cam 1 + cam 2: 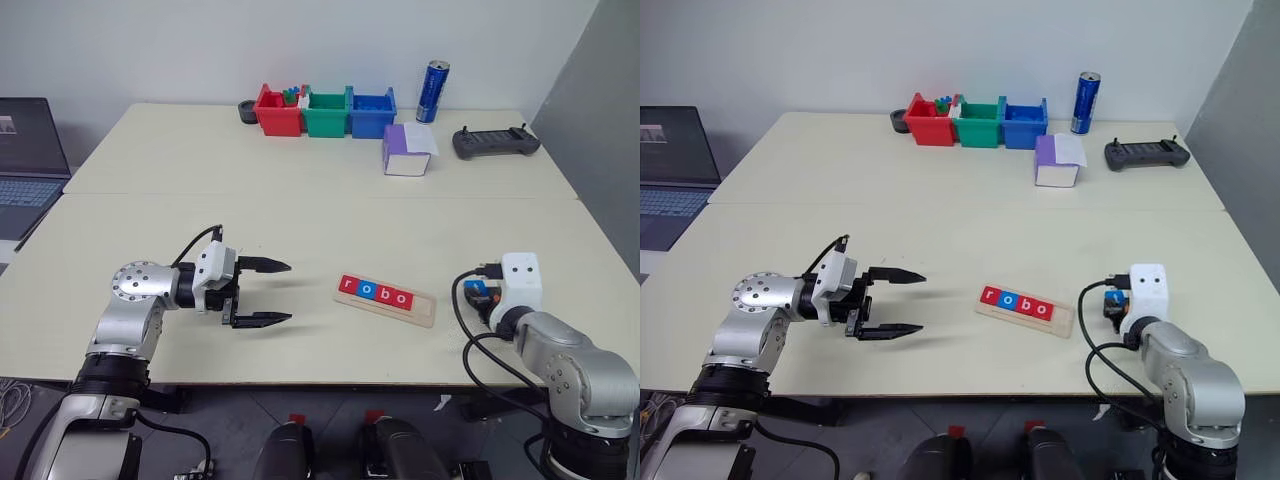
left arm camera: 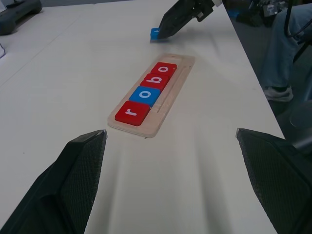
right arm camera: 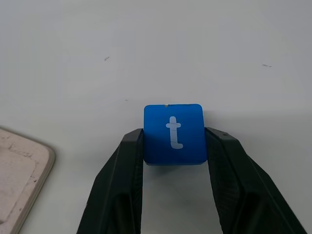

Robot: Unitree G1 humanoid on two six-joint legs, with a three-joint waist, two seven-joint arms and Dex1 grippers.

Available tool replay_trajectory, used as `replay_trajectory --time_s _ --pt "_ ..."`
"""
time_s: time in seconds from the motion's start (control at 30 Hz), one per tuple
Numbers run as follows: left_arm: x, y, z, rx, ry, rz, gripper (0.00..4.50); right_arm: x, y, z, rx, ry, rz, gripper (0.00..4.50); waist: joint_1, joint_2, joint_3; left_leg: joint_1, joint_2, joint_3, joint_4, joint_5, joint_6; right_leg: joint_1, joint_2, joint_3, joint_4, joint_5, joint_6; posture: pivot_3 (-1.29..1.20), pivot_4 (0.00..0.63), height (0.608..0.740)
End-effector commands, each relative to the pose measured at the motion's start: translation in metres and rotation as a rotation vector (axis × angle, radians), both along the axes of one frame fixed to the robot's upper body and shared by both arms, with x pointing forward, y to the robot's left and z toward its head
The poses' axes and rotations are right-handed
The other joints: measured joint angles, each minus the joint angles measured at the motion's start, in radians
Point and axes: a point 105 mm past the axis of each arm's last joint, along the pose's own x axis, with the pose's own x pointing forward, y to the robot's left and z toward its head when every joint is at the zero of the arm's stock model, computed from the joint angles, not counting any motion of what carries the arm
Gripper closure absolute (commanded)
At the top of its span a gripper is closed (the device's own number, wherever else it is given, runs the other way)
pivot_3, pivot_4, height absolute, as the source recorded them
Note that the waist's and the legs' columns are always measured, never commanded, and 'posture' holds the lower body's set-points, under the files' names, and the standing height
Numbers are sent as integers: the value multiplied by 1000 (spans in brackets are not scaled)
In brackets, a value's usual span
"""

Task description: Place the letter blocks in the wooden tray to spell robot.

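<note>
The wooden tray (image 1: 423,309) lies near the table's front edge, with red r (image 2: 132,112), blue o (image 2: 145,95), red b (image 2: 157,80) and red o (image 2: 164,68) letter blocks in a row from its left end. Its right end is bare. Just right of the tray, my right gripper (image 3: 174,134) is shut on a blue t block (image 3: 173,148), whose letter faces up. It is low over the table (image 1: 300,215). My left gripper (image 1: 270,292) stands open left of the tray, pointing at it, with nothing between its fingers (image 2: 73,180).
At the table's back stand red (image 1: 276,112), green (image 1: 325,114) and blue (image 1: 371,113) bins, a blue can (image 1: 432,92), a purple-and-white box (image 1: 407,151) and a black controller (image 1: 495,141). A laptop (image 1: 28,165) sits off the table's left.
</note>
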Motion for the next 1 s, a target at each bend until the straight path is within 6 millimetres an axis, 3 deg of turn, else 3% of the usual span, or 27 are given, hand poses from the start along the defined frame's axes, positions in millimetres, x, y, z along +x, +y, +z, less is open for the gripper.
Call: replay_trajectory --time_s 0.03,0.17,0.23,0.33,0.43,0.5,0.7,1.0 --pt "0 1 8 3 -41 -4 0 6 -5 20 -30 -59 17 1313 0 0 0 0 0 0 0 0 0 0 0 0 0 0 0 0 150 740" --pt "0 2 8 7 -49 3 0 11 -12 39 -79 -64 115 12 0 0 0 0 0 0 0 0 0 0 0 0 0 0 0 0 150 740" --pt "0 2 9 6 -56 8 0 13 -20 50 -127 -75 194 12 0 0 0 0 0 0 0 0 0 0 0 0 -1 0 0 0 150 740" --pt "-1 4 12 6 -61 18 0 16 -27 64 -234 -94 455 12 2 0 0 -1 -1 0 -1 0 1 0 0 0 -2 0 0 0 150 740" --pt "-2 6 11 12 -59 26 0 6 -27 50 -332 -11 825 12 1 -1 0 0 -1 0 -1 -1 3 1 0 -1 -4 0 0 0 150 740" --pt "-2 7 11 13 -61 31 0 8 -36 44 -361 30 962 12 -2 -1 1 0 0 -1 -1 -2 3 1 1 -1 -5 0 0 0 150 740" --pt "-4 6 16 -1 -72 46 0 29 -43 38 -410 71 1203 12 -8 -1 2 0 0 0 0 -2 3 1 1 0 -3 0 0 0 150 740" --pt "-13 12 14 18 -75 79 0 44 -44 24 -399 181 1337 12 -12 -1 2 0 0 1 1 -1 2 1 0 0 -1 0 0 0 150 740"
